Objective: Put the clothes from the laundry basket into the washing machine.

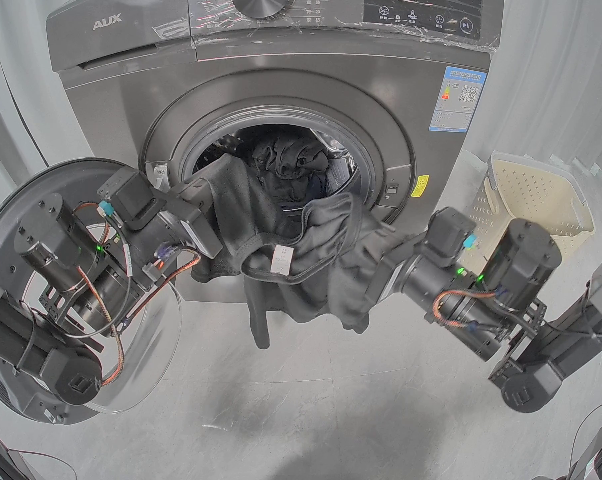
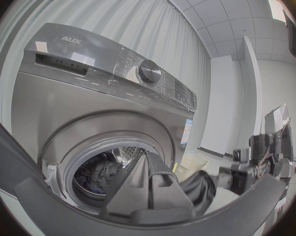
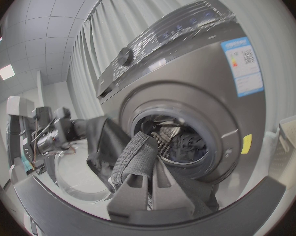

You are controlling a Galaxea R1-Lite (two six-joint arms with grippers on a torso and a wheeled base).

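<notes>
Both jaws are shut on the dark garment (image 1: 314, 241), left jaws at its 9 o'clock edge and right jaws at its 3 o'clock edge. It sags across the washing machine (image 1: 114, 101) opening's lower rim, hem hanging free above the floor (image 1: 314, 401). From the opening, the open door (image 1: 21, 198) is at 8 o'clock and the laundry basket (image 1: 548, 201) at 3 o'clock.

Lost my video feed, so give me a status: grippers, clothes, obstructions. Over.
Both shut on the dark garment: left gripper, right gripper. It spreads before the drum mouth, lower part hanging below. Way in looks open; other clothes inside.
</notes>
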